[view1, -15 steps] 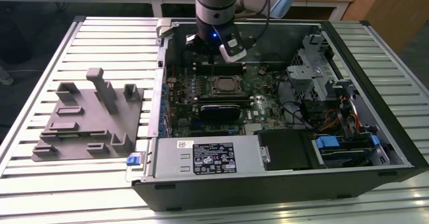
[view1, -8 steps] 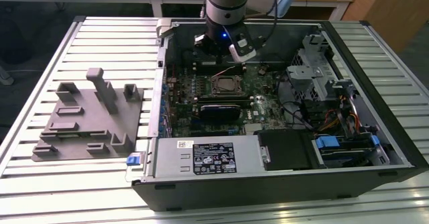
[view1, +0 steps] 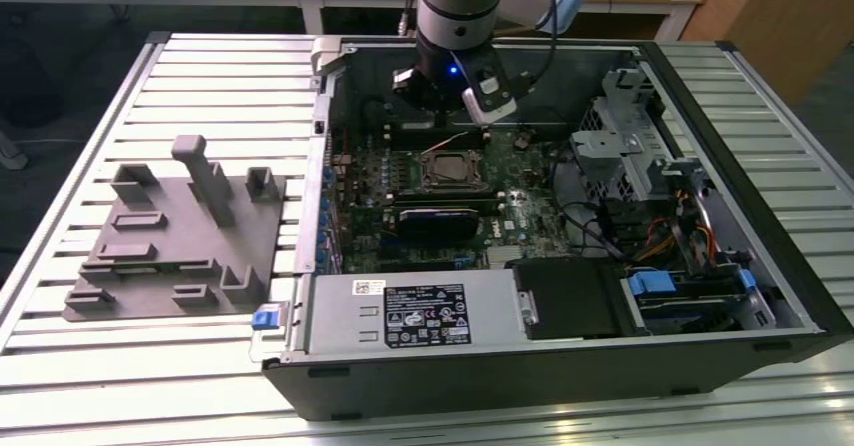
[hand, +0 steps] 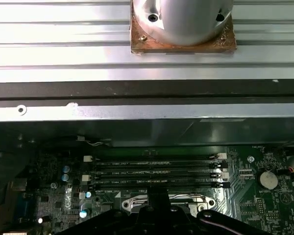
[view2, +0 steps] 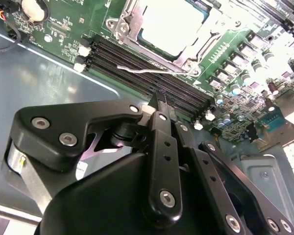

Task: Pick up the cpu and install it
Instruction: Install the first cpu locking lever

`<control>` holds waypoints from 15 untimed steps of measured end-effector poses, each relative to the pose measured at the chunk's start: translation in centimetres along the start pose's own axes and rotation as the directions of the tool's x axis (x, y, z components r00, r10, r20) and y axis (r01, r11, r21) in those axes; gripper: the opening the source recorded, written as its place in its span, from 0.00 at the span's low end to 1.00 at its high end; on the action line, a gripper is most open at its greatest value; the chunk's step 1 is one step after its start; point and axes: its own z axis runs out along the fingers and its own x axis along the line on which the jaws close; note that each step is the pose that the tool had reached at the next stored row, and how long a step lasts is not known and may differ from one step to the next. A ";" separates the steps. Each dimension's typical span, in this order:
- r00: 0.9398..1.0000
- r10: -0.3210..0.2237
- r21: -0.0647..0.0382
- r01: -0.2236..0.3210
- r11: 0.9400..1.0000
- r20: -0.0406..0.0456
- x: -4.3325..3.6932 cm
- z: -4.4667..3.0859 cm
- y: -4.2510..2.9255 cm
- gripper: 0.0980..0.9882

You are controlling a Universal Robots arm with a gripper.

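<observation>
My gripper (view2: 161,104) is pressed together, empty; flat silver square cpu (view2: 172,24) sits in metal-framed mobo socket (view2: 121,23) just ahead.

Slatted metal surface (view1: 214,76) carries a grey fixture (view1: 174,236), on the exterior view's left of an open computer case (view1: 561,376). Inside: motherboard (view1: 514,228), black memory slots (hand: 152,171), power supply (view1: 414,311).

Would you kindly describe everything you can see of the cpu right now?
The cpu is a small, flat, square chip with a pale silver metal top that looks smooth. It lies flat in the socket, bordered by the socket's metal frame, with a thin wire lever alongside. Nothing rests on its top. The gripper hangs apart from it, above the memory slots.
</observation>
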 end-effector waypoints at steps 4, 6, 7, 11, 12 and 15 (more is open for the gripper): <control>1.000 0.001 0.003 -0.001 1.000 0.002 -0.01 0.02 0.00 0.01; 1.000 0.003 0.008 -0.003 1.000 0.007 -0.01 0.04 -0.01 0.01; 1.000 0.004 0.011 -0.004 1.000 0.011 -0.01 0.06 -0.02 0.01; 1.000 0.007 0.020 -0.008 1.000 0.030 0.00 0.15 -0.04 0.01; 0.999 0.008 0.022 -0.009 1.000 0.035 -0.01 0.17 -0.05 0.01; 0.999 0.011 0.031 -0.012 0.999 0.051 0.00 0.24 -0.07 0.01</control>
